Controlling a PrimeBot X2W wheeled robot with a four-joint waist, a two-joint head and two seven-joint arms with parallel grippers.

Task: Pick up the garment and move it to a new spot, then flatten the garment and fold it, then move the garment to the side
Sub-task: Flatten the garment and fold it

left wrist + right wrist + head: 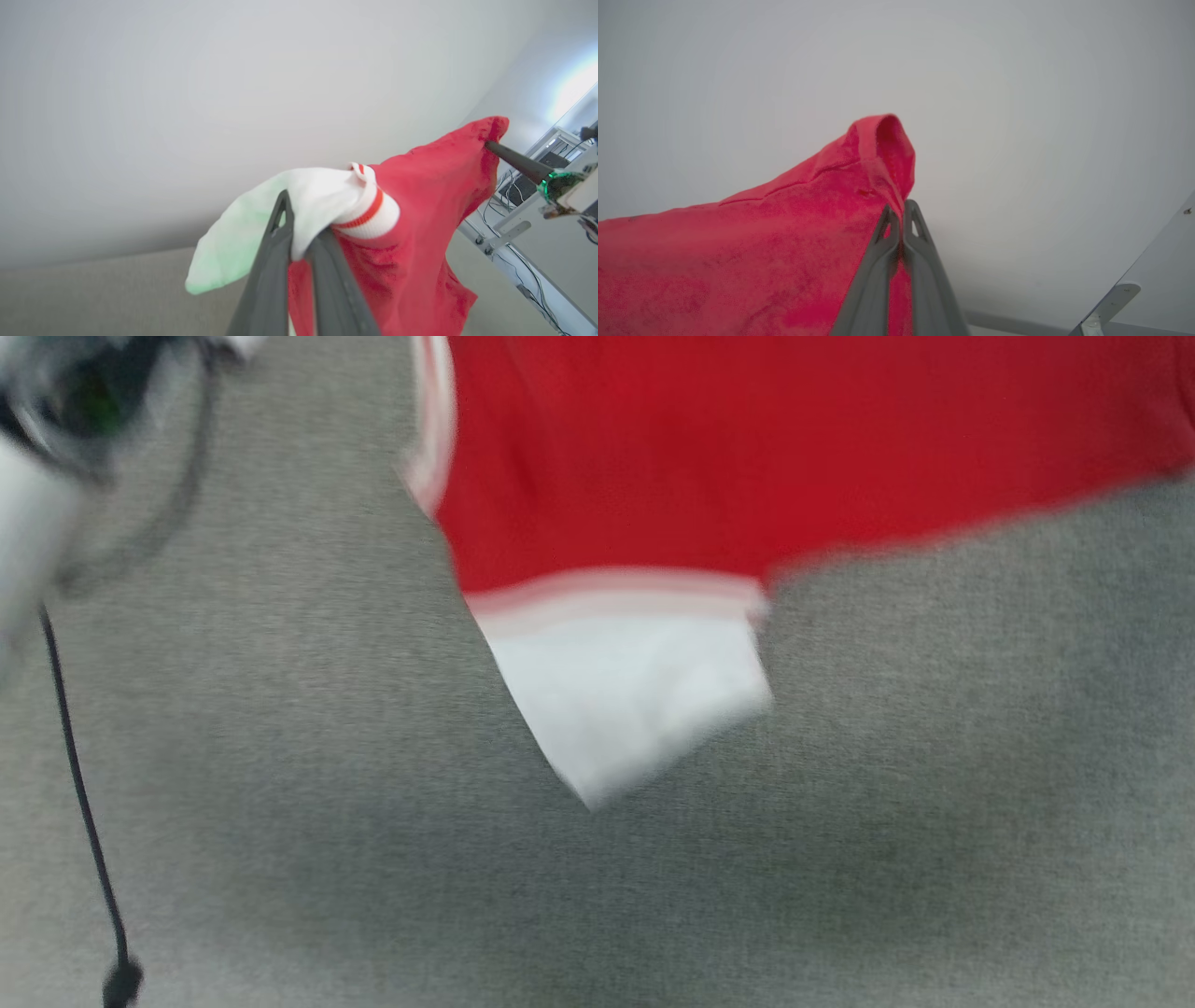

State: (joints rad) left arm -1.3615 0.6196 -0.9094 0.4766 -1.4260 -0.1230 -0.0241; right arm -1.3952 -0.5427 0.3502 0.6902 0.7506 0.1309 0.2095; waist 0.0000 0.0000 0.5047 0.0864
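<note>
Above the grey surface [280, 859], the garment [747, 448] is held up and spread between both grippers. Head view is motion-blurred, so contact between the hanging white sleeve [625, 700] and the surface cannot be confirmed.

Left gripper [301, 224]: closed on the garment at a white sleeve, just beside the stripe trim [369, 212]. Sleeve cloth is bunched between the fingers and spills out to one side.

Right gripper [901, 210]: pinched tight on a fold of red cloth, with a small peak of fabric standing above the fingertips.

Handling, as judged: light, soft, fully limp. No stiffness is to be expected; whatever is not held sags, as shown by the red body drooping between the two grip points. The fabric looks grippy rather than slippery, and nothing about it is fragile. Small pinches are adequate for the weight, but the bite on the right looks thin, so slip-out during a fast swing is considered the main risk.

Grip points: edges and corners are preferred (shoulder or sleeve seams, hem corners), where doubled cloth gives the fingers more to bite. Two holds set well apart are needed to keep the panel taut for lay-down; a single mid-panel pinch would let it bunch. For flattening, the low edge should be landed first and the rest drawn out across the surface.
</note>
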